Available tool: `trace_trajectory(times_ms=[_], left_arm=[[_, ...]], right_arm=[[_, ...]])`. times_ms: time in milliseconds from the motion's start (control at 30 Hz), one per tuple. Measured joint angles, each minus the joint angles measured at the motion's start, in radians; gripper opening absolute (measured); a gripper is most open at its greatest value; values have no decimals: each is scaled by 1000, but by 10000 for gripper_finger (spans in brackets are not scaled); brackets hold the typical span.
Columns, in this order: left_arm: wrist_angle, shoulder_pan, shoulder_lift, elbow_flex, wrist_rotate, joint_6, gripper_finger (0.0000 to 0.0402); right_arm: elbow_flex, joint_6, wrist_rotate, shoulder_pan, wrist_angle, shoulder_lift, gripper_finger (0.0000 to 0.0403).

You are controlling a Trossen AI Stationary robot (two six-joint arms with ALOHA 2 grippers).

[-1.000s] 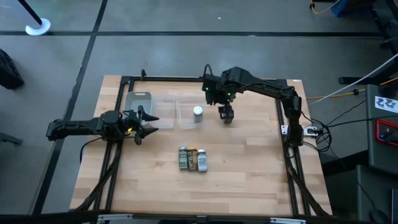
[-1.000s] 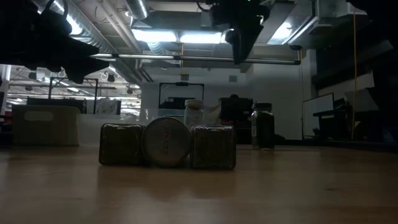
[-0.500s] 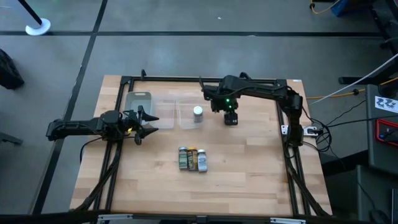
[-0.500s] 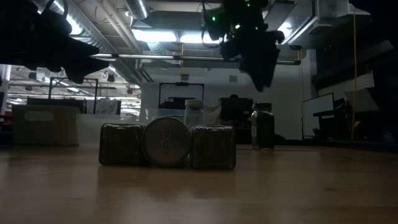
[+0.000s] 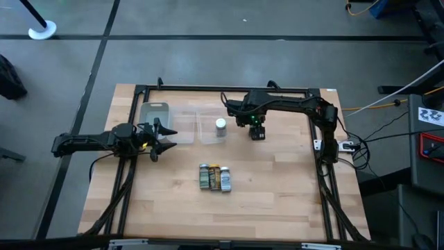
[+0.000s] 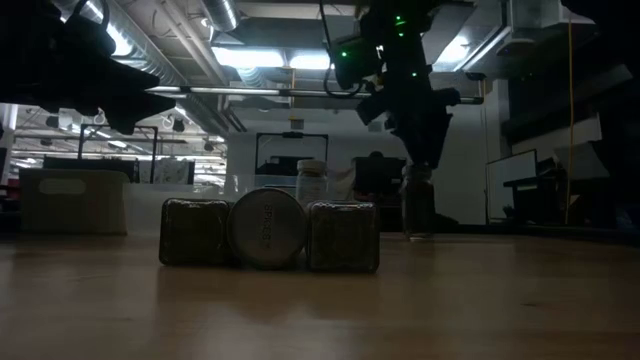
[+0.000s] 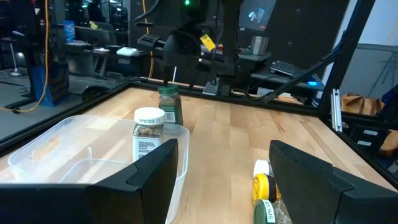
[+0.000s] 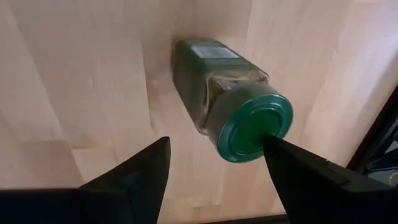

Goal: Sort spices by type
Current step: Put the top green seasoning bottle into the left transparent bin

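A green-lidded spice jar (image 8: 249, 124) stands upright on the table's far part (image 5: 258, 135) (image 6: 420, 205). My right gripper (image 8: 216, 142) (image 6: 425, 150) is open just above it, pointing down, its fingers not centred on the lid; no touch shows. A white-lidded jar (image 5: 220, 126) (image 7: 149, 130) stands in a clear container (image 5: 208, 132). Three more jars (image 5: 215, 177) (image 6: 267, 230) lie side by side near the table's middle. My left gripper (image 5: 168, 135) (image 7: 221, 168) waits open at the left.
A second clear container (image 5: 154, 113) sits at the far left, beside the first. A black frame (image 5: 208, 88) runs around the table. Bare wood lies between the upright jars and the lying row, and toward the near edge.
My right gripper has come down from high above the table toward the upright green-lidded jar, shifting slightly toward the near edge, and now hangs at lid height. The jars have stayed in place.
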Motion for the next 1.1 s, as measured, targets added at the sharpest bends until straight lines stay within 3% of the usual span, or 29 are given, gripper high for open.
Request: trace_trajectory(times_ms=[633,1100], left_arm=[[0,0,0,0,0,0,237],[0,0,0,0,0,0,237]], right_arm=[[54,2,-37,1,-40,1,259],[57,-53,11,0,61,2,259]])
